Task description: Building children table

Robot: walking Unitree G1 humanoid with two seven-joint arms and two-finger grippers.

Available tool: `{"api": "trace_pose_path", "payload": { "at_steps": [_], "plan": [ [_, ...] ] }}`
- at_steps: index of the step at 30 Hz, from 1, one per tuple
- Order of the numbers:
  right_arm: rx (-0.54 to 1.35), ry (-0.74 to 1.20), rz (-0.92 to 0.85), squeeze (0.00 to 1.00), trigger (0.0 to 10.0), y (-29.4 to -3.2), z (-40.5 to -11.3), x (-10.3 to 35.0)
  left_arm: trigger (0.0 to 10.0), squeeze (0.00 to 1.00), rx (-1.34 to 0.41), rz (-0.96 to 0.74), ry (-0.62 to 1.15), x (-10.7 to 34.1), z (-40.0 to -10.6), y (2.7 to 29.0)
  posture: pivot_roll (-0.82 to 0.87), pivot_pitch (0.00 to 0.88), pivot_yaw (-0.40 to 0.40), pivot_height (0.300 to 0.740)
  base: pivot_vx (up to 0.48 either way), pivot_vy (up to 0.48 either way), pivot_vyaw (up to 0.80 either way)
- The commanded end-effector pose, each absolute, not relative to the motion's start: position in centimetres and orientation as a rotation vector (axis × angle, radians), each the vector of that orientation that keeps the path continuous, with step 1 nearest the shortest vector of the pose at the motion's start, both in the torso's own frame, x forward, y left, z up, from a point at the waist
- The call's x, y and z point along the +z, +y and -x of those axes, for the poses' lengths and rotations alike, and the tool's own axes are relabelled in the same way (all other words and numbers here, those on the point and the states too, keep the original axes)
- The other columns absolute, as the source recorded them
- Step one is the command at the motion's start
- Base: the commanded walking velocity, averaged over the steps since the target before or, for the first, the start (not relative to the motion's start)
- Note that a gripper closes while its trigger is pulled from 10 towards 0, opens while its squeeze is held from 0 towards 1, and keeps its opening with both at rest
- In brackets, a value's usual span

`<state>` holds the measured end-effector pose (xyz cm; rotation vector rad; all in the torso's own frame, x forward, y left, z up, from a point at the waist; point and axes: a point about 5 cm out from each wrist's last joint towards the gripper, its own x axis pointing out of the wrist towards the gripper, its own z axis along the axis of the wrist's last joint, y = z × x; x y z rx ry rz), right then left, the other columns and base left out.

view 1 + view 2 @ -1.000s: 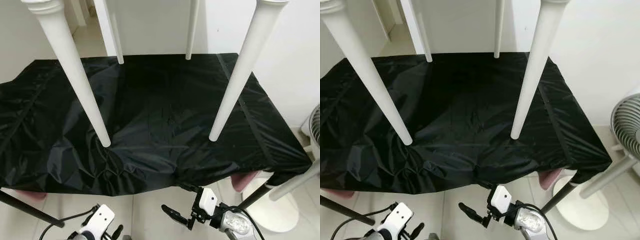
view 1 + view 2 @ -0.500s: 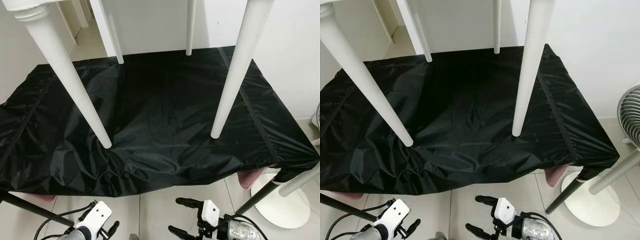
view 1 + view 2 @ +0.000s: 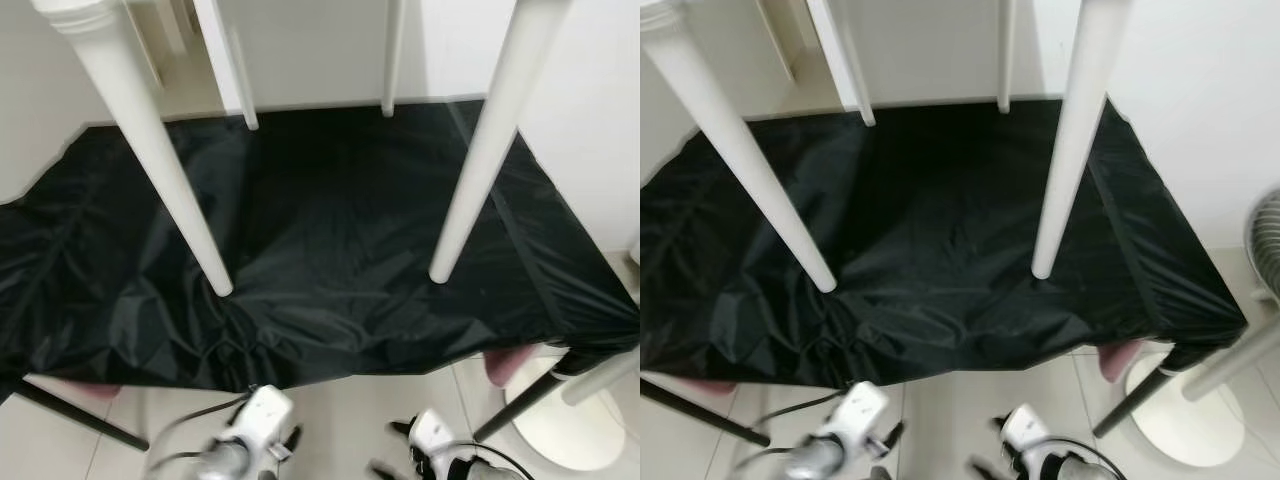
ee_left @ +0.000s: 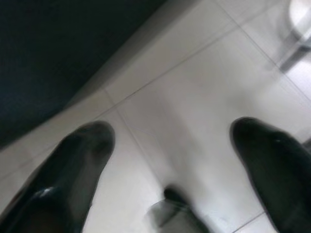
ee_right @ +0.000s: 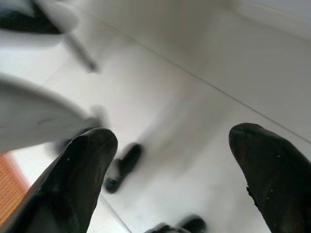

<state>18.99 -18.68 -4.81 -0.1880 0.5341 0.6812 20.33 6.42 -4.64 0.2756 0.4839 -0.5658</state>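
Looking at my feed, the build seems pretty much done: the white children table stands upright on the black sheet (image 3: 330, 250), all four legs on and planted. I'm judging that from the legs only, since the tabletop runs off the top of the head view. What's left, as far as I can tell, is maybe a wobble check or lifting it off the sheet.

Going clockwise from my seat: near left leg (image 3: 160, 150) at 10 o'clock, far left leg (image 3: 232, 70) at 11, far right leg (image 3: 392, 60) at 12, near right leg (image 3: 490, 140) at 2. Tips all touch the fabric.

Surface is crinkly black cloth draped over something low, with a pink bit (image 3: 497, 368) poking out under the edge at 4 o'clock. Room is pale floor tile (image 3: 330, 420), white walls, a fan base (image 3: 570, 425) at 4 o'clock and a thin black pole (image 3: 80, 430) at 8.

Both arms hang low at 6 o'clock, blurry. Left gripper (image 4: 170, 145) has its fingers spread wide, nothing between them, just tile. Right gripper (image 5: 170, 155) same deal, spread and empty.
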Motion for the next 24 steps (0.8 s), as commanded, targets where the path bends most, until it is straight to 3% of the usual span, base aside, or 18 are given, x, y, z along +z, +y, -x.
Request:
{"api": "trace_pose_path", "payload": {
  "at_steps": [1, 2, 5, 6, 7, 8, 9, 11, 12, 14, 19, 24],
  "plan": [
    [0.530, 0.613, 0.157, 0.00, 10.0, -19.7, -18.4, -5.7, 10.0, 0.00, -0.447, -0.243, 0.509, -4.6, -19.6, 3.9, 0.09, 0.007, 0.056, 0.740, 0.000, 0.000, 0.00],
    [0.452, 0.654, 0.136, 0.00, 10.0, -19.9, -18.4, -6.1, 10.0, 0.00, -0.425, -0.216, 0.504, -4.1, -19.2, 2.0, 0.08, 0.003, 0.041, 0.740, 0.000, 0.000, 0.00],
    [0.350, 0.710, 0.107, 0.00, 10.0, -20.1, -18.1, -6.7, 10.0, 0.00, -0.391, -0.193, 0.505, -3.5, -18.8, 0.1, 0.07, 0.000, 0.024, 0.740, 0.000, 0.000, 0.00],
    [0.317, 0.733, 0.090, 0.00, 10.0, -20.1, -17.8, -7.0, 10.0, 0.00, -0.371, -0.187, 0.513, -3.8, -19.2, 1.7, 0.07, 0.000, 0.024, 0.740, 0.000, 0.000, 0.00],
    [0.317, 0.733, 0.090, 0.00, 10.0, -20.1, -17.8, -7.0, 10.0, 0.00, -0.371, -0.187, 0.513, -3.8, -19.2, 1.7, 0.07, 0.000, 0.024, 0.740, 0.000, 0.000, 0.00],
    [0.289, 0.753, 0.073, 0.00, 10.0, -20.1, -17.6, -7.3, 10.0, 0.00, -0.357, -0.176, 0.527, -4.2, -19.5, 3.8, 0.07, 0.000, 0.013, 0.740, 0.000, 0.000, 0.00],
    [0.289, 0.753, 0.073, 0.00, 10.0, -20.1, -17.6, -7.3, 10.0, 0.00, -0.357, -0.176, 0.527, -4.2, -19.5, 3.8, 0.07, 0.000, 0.013, 0.740, 0.000, 0.000, 0.00],
    [0.241, 0.805, 0.070, 0.00, 10.0, -19.8, -16.7, -8.0, 10.0, 0.00, -0.344, -0.214, 0.577, -5.6, -20.1, 9.5, 0.06, 0.000, -0.003, 0.740, 0.000, 0.000, 0.00],
    [0.241, 0.805, 0.070, 0.00, 10.0, -19.8, -16.7, -8.0, 10.0, 0.00, -0.344, -0.214, 0.577, -5.6, -20.1, 9.5, 0.06, 0.000, -0.003, 0.740, 0.000, 0.000, 0.00],
    [0.218, 0.841, 0.078, 0.00, 10.0, -19.4, -16.1, -8.4, 10.0, 0.00, -0.311, -0.258, 0.649, -6.4, -19.9, 15.5, 0.06, 0.000, -0.008, 0.740, 0.000, 0.000, 0.00],
    [0.193, 0.861, 0.096, 0.00, 10.0, -19.5, -16.0, -8.6, 10.0, 0.00, -0.249, -0.278, 0.741, -7.0, -18.9, 19.2, 0.05, 0.000, -0.003, 0.740, 0.000, 0.000, 0.00],
    [0.139, 0.883, 0.102, 0.00, 10.0, -19.9, -15.9, -8.7, 10.0, 0.00, -0.188, -0.307, 0.809, -7.5, -18.0, 20.4, 0.06, 0.000, 0.004, 0.740, 0.000, 0.000, 0.00]
  ]
}}
